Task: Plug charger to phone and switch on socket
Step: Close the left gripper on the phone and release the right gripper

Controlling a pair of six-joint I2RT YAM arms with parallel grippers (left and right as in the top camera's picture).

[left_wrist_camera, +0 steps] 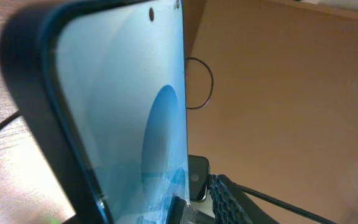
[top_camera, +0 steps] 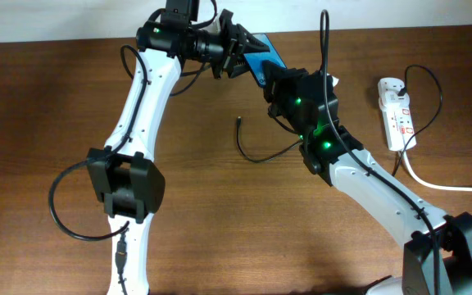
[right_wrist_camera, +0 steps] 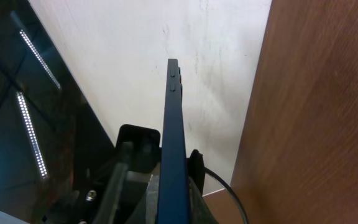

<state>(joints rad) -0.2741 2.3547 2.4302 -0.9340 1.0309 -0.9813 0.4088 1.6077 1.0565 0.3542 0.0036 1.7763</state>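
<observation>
The phone (top_camera: 260,56), black-framed with a blue screen, is held up above the far middle of the table between both grippers. My left gripper (top_camera: 238,51) is closing on its left end; the screen fills the left wrist view (left_wrist_camera: 129,112). My right gripper (top_camera: 275,80) is shut on its right end; the right wrist view shows the phone edge-on (right_wrist_camera: 174,137) between the jaws. The charger (top_camera: 248,147), a thin black cable, lies loose on the table below the phone with its plug tip (top_camera: 240,121) free. A loop of it shows in the left wrist view (left_wrist_camera: 201,81). The socket (top_camera: 395,111) lies at the right.
The socket's thick white cord (top_camera: 441,184) runs off to the right edge. A thin black cable loops up from the socket (top_camera: 428,82). The white wall (right_wrist_camera: 216,56) stands behind the table's far edge.
</observation>
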